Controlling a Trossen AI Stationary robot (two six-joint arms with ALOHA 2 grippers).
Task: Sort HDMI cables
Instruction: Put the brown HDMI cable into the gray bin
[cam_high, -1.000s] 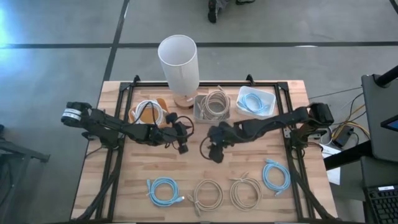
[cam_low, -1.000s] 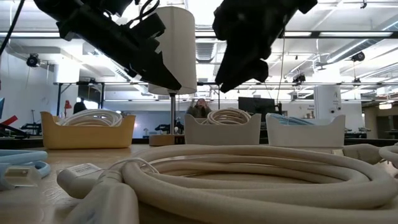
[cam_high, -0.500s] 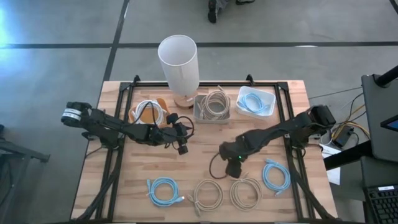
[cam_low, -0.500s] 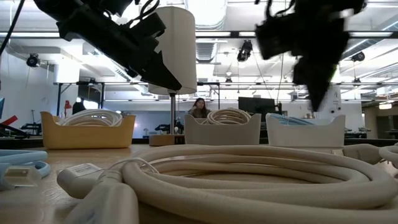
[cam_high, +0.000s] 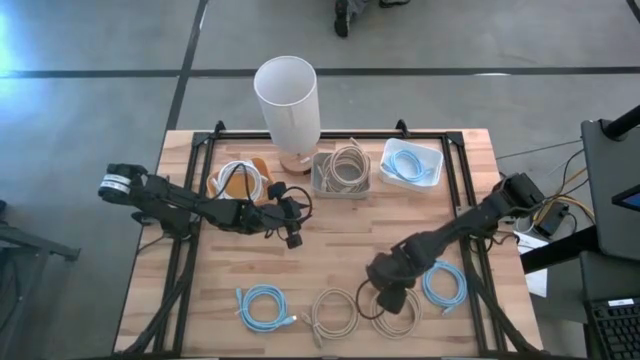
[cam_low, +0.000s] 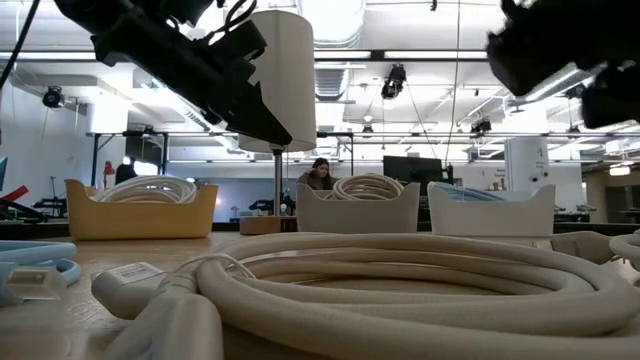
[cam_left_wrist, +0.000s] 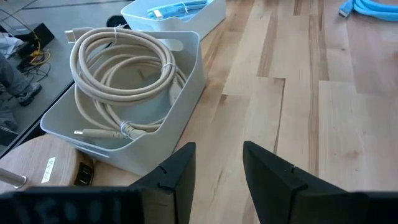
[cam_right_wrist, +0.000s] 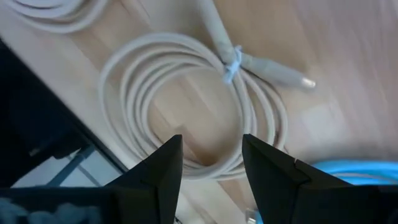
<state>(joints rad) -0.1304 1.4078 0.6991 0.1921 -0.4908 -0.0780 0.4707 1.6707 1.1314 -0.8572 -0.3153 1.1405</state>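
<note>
The right gripper (cam_right_wrist: 208, 163), fingers spread, hung directly over a beige cable coil (cam_right_wrist: 193, 118), seemingly not touching it. Beyond the left gripper (cam_left_wrist: 216, 165), also spread, a grey tray (cam_left_wrist: 186, 102) held another beige coil (cam_left_wrist: 127, 71).

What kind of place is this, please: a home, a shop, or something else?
Probably a robotics lab or workshop: a wooden table fitted with two robot arms, a concrete floor marked with lines, and an open hall with ceiling lights behind.
</note>
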